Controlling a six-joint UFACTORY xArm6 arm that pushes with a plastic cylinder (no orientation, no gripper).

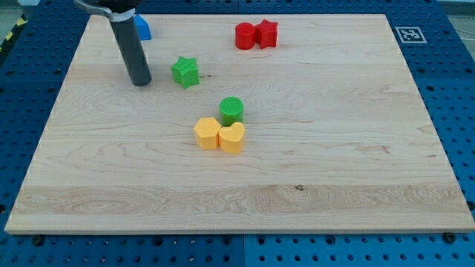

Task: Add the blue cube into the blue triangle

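My tip [140,82] rests on the wooden board [334,170] at the view's upper left. A blue block [142,28] shows just above it near the board's top edge, partly hidden behind the rod; its shape cannot be made out. Only this one blue block shows. A green star [185,72] lies just to the right of the tip, a small gap apart.
A red cylinder [244,35] and a red star [266,33] touch at the top middle. A green cylinder [231,110], a yellow hexagon [207,133] and a yellow heart [232,138] cluster at the centre. A marker tag [410,34] sits beyond the board's top right corner.
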